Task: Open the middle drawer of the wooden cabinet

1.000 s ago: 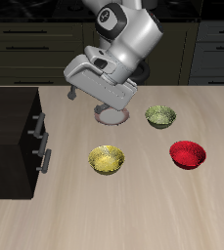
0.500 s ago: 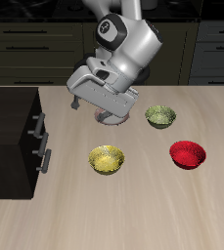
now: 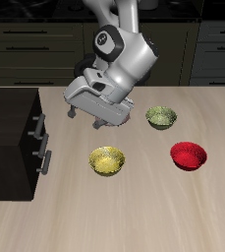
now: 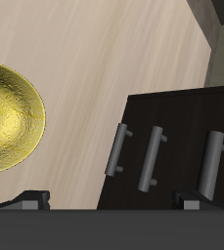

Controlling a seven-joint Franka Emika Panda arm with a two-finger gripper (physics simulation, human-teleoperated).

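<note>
Approach step: the gripper (image 3: 83, 113), jaws apart and empty, hangs beside the wooden cabinet (image 3: 8, 138); next, it must reach the middle drawer (image 3: 41, 159) handle.

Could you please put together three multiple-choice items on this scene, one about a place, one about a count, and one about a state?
1. Where does the wooden cabinet stand?
A. at a side edge of the table
B. between the bowls
C. on top of the yellow bowl

2. How many bowls are on the table?
A. one
B. three
C. five

3. What is the state of the middle drawer?
A. pulled fully out
B. removed
C. closed, flush with the cabinet front

Answers:
1 A, the cabinet sits at the table's side edge.
2 B, the yellow bowl, green bowl and red bowl.
3 C, its front lies level with the drawer above.
</note>
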